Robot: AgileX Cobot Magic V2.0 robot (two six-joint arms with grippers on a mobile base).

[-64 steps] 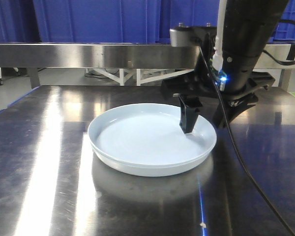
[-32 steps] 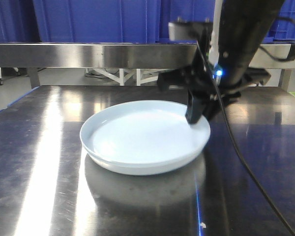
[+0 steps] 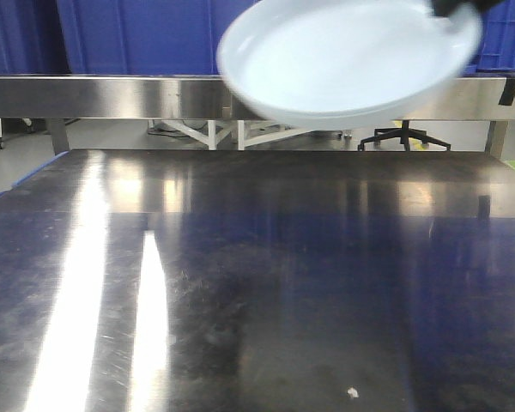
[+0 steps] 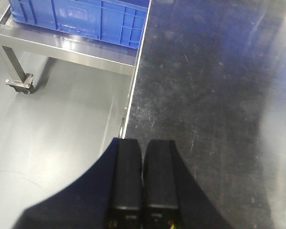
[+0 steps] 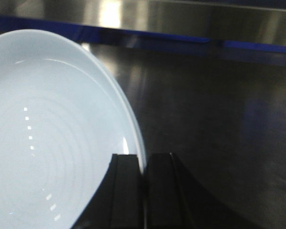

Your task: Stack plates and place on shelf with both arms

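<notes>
Counter (image 3: 257, 283): bare brushed steel fills most of the front view, with glare streaks down its left side. You've got nothing resting on it in any view.

Blue crates (image 3: 137, 34) run along the back, above a stainless rail (image 3: 103, 94) that crosses the full width behind the counter.

Plate (image 3: 343, 51): up in the air at the top of the front view, right of centre, well clear of the counter and in front of the crates. It's tilted, with the right side higher. It's motion-blurred, so you can't tell from here whether it's one plate or two nested. The right wrist view shows the same pale glossy dish filling the left half of the frame, with faint concentric rings on its face and the counter below and beyond it.

Right pincer (image 5: 144, 161): pinching the plate's rim, one finger on the inner face and the other outside the edge. Only a dark scrap of it shows at the top right of the front view.

Left pincer (image 4: 143, 145): fingers pressed together, holding nothing. It hangs over the counter's left edge, with grey floor (image 4: 57, 124) to one side and scratched steel to the other. It's well apart from the plate.

Smaller stuff:
- another blue crate (image 4: 81, 19) on a steel rack (image 4: 62, 47), top left of the left wrist view
- chair base (image 3: 403, 137) behind the counter
- rack caster (image 4: 23, 83)
- white speck (image 3: 352, 393) near the counter's front edge
</notes>
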